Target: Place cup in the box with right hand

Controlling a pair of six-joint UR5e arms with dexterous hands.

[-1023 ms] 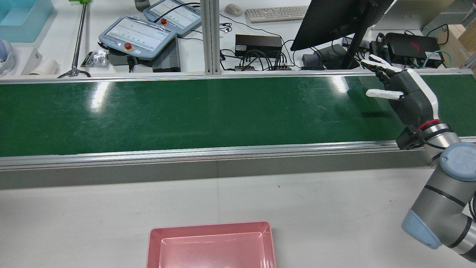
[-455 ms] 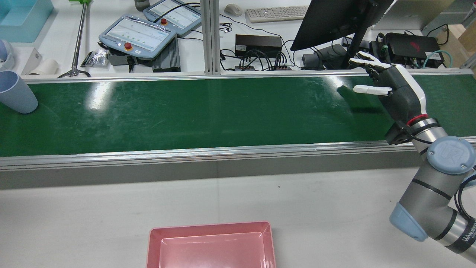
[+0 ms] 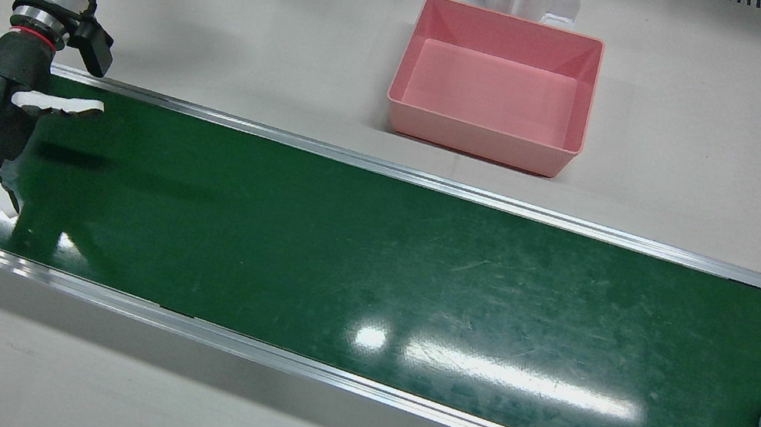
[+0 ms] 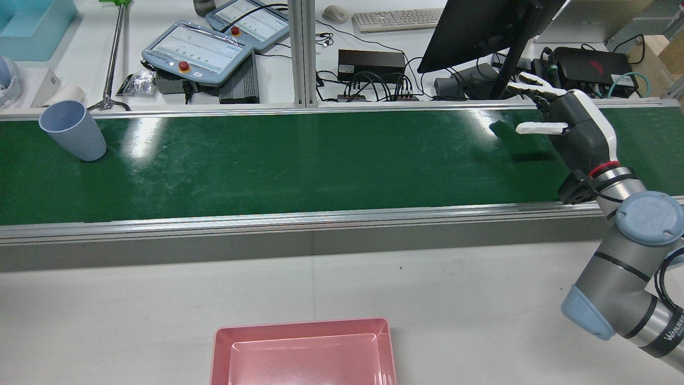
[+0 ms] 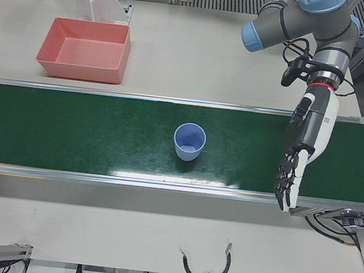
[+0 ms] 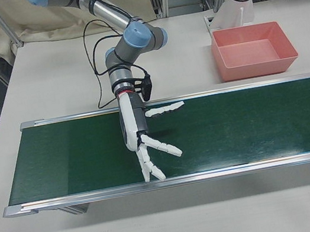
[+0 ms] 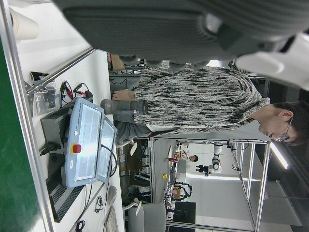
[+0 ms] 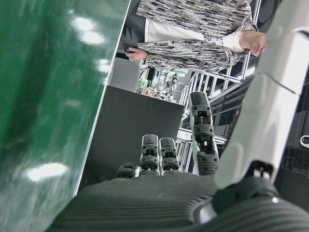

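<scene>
Conveyor pick in waiting: the right hand (image 4: 572,128) is hovering low over one end of the green belt (image 4: 320,160), fingers spread wide and thumb held out to the side, holding nothing. The cup (image 4: 73,130) is standing upright, mouth up, on the same belt, well apart from that hand and near the opposite end. The pink box (image 4: 302,327) is sitting empty on the pale counter (image 4: 374,283), on the robot's side of the belt and about midway along it.

The left hand (image 5: 294,164) is hanging over the other end of the belt with its fingers stretched out and apart, gripping nothing; it is taking no part in the job.

The step in hand looks like readying for the grasp. Doing it well is likely meaning keeping the palm facing along the belt, the thumb opposite the fingers, and closing around the cup's mid-wall rather than its rim, so the cup is not tipping as the fingers are meeting it.

The cup is showing as a smooth, pale blue tapered tumbler, wider at the mouth than at the base; it is probably light plastic and apt to slide or topple under a glancing touch. The belt is looking glossy and scuffed, throwing back the ceiling lights, with aluminium rails edging it. The box is a shallow rectangular tub with sloping walls and a rolled rim.
</scene>
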